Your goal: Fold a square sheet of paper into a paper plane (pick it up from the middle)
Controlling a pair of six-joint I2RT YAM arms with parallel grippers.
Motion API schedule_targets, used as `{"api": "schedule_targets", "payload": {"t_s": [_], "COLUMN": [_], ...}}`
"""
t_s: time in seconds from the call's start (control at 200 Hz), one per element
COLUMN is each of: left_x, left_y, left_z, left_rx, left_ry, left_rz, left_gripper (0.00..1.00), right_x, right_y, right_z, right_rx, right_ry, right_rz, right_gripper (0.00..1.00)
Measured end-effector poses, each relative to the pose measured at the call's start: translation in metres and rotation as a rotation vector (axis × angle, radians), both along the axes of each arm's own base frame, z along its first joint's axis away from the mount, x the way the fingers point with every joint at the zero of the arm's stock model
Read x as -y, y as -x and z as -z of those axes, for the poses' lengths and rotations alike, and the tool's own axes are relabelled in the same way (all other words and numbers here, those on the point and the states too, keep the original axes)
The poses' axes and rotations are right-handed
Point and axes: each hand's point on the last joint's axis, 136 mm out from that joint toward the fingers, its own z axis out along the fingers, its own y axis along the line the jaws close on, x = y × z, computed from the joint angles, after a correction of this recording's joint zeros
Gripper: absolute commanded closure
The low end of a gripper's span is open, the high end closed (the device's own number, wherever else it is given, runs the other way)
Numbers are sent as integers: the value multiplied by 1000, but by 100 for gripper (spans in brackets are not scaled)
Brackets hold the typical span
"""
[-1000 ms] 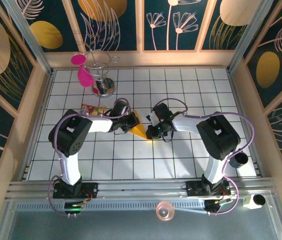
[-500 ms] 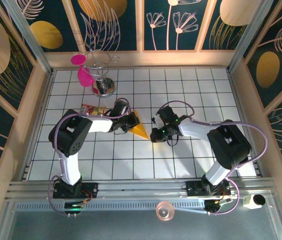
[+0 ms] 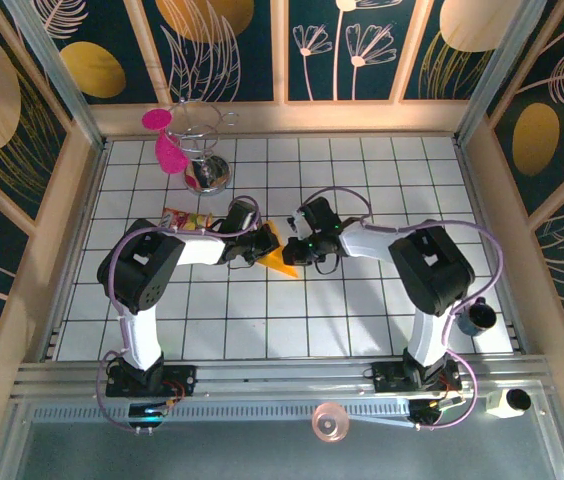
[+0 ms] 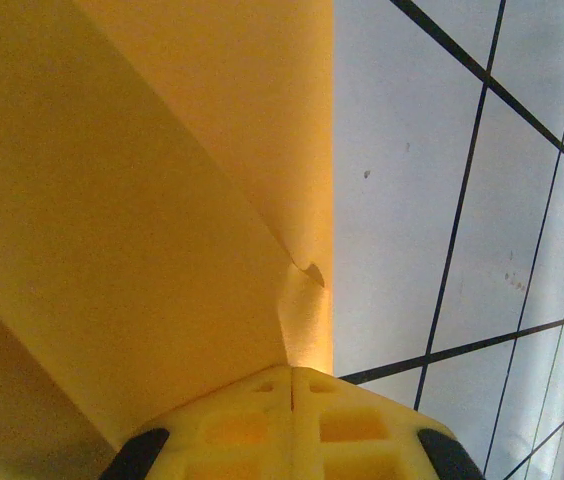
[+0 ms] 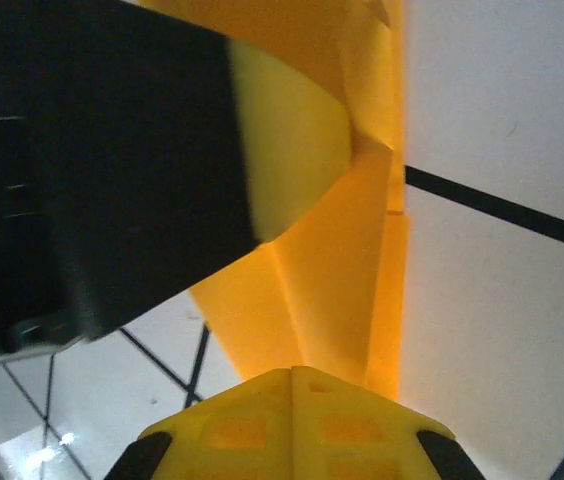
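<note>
The orange-yellow paper (image 3: 281,263) lies on the tiled table, folded into a slim pointed paper plane shape whose tip points toward the near right. My left gripper (image 3: 265,245) is shut, its tips (image 4: 292,370) resting on the paper (image 4: 142,200) at a creased edge. From the right, my right gripper (image 3: 296,250) is also shut, its tips (image 5: 292,370) against the layered folds (image 5: 332,290). In the right wrist view the left gripper's yellow finger (image 5: 292,130) presses the same paper just ahead. I see no paper between either pair of jaws.
A red-and-yellow snack packet (image 3: 184,218) lies just behind the left arm. A wire stand with pink pieces (image 3: 190,140) and a metal bowl (image 3: 208,175) stand at the back left. A dark cup (image 3: 479,318) sits near the right arm.
The right gripper swung out to the right, off the paper, then came back left onto it beside the left gripper. The left gripper and the paper stayed put.
</note>
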Motion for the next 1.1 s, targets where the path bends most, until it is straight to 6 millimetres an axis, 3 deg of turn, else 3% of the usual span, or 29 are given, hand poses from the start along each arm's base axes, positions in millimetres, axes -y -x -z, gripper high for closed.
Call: {"api": "schedule_targets", "payload": {"t_s": [0.14, 0.415, 0.631, 0.701, 1.096], "left_x": [0, -5, -15, -16, -2], "left_y": [0, 1, -2, 1, 33], "left_z": [0, -6, -52, -58, -11], "left_rx": [0, 25, 159, 181, 74], "left_ry": [0, -40, -59, -53, -66], "left_rz": [1, 29, 36, 43, 151], "left_gripper": [98, 96, 96, 96, 96], "right_x": [2, 2, 2, 2, 2], "right_y": [2, 2, 1, 1, 1], "right_z": [12, 15, 16, 16, 16], "right_rx": [-24, -24, -32, -38, -52], "right_ry": [19, 22, 20, 19, 7], "right_rz": [0, 3, 9, 14, 15], "right_gripper": [100, 100, 100, 100, 100]}}
